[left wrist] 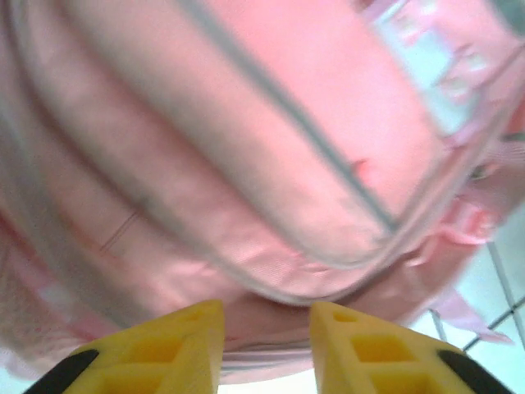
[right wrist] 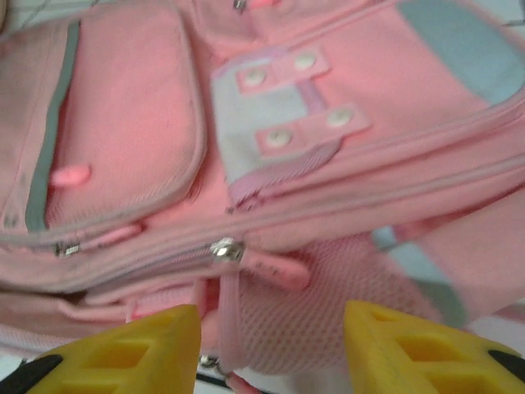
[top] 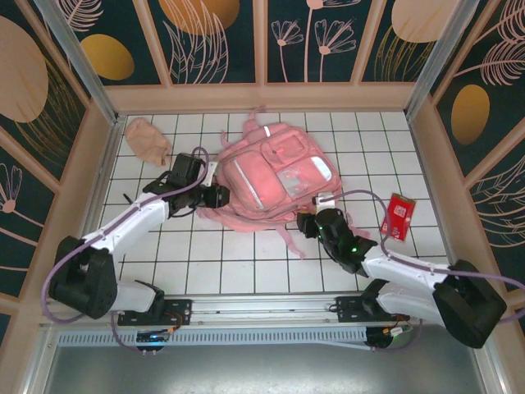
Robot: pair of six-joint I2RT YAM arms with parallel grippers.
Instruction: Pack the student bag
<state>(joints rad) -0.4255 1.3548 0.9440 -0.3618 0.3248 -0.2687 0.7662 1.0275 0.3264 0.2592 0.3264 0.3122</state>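
Observation:
The student bag [top: 275,174] is a soft pink backpack lying flat in the middle of the tiled table, front side up. Its whitish patch [right wrist: 279,115] and a zip pull [right wrist: 225,250] show close up in the right wrist view. My left gripper [top: 218,195] is at the bag's left edge, and its yellow fingers [left wrist: 193,345] stand apart with the pink hem [left wrist: 271,324] just beyond them. My right gripper [top: 306,223] is at the bag's lower right corner. It is open, with the mesh side pocket [right wrist: 316,320] and a thin strap [right wrist: 230,320] lying between its fingers.
A small peach cloth pouch [top: 148,139] lies at the back left near the wall. A flat red packet [top: 399,216] lies on the tiles to the right of the bag. Pink straps [top: 287,238] trail toward the front. Wooden walls enclose the table.

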